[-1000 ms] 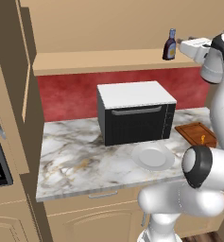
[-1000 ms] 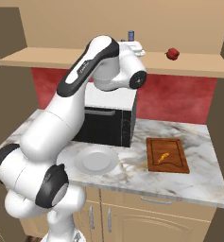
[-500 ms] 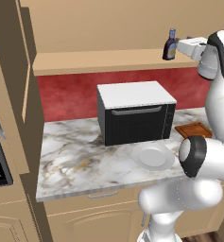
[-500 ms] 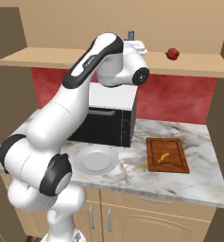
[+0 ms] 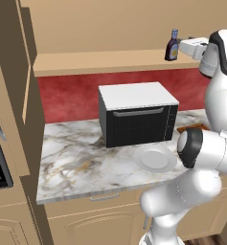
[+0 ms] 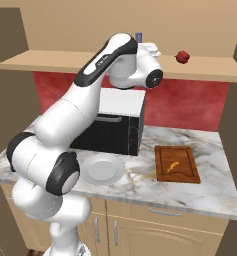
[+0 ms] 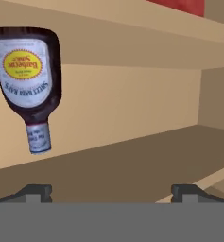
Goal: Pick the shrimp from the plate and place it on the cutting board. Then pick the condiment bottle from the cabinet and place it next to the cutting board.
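The condiment bottle (image 5: 172,45) stands on the cabinet shelf (image 5: 110,62), dark-bodied with a pale cap. My gripper (image 5: 182,46) is open just right of it, at shelf height, not touching it. In the hand view the bottle (image 7: 30,75) appears upside down at upper left, outside the gap of my gripper (image 7: 111,193), and nothing lies between the fingertips (image 7: 38,191). In the right base view only the bottle cap (image 6: 138,36) peeks over the arm. The shrimp (image 6: 173,166) lies on the cutting board (image 6: 176,163). Left of the board sits the white plate (image 6: 105,169), bare.
A black oven (image 5: 136,115) with a white top stands on the marble counter (image 5: 76,162) under the shelf. A small red fruit (image 6: 183,56) sits on the shelf to the right of the hand. A tall wooden unit (image 5: 9,119) borders the counter's left end.
The hand has moved left along the shelf, closer to the condiment bottle, and the elbow has shifted. The jaws stayed open.
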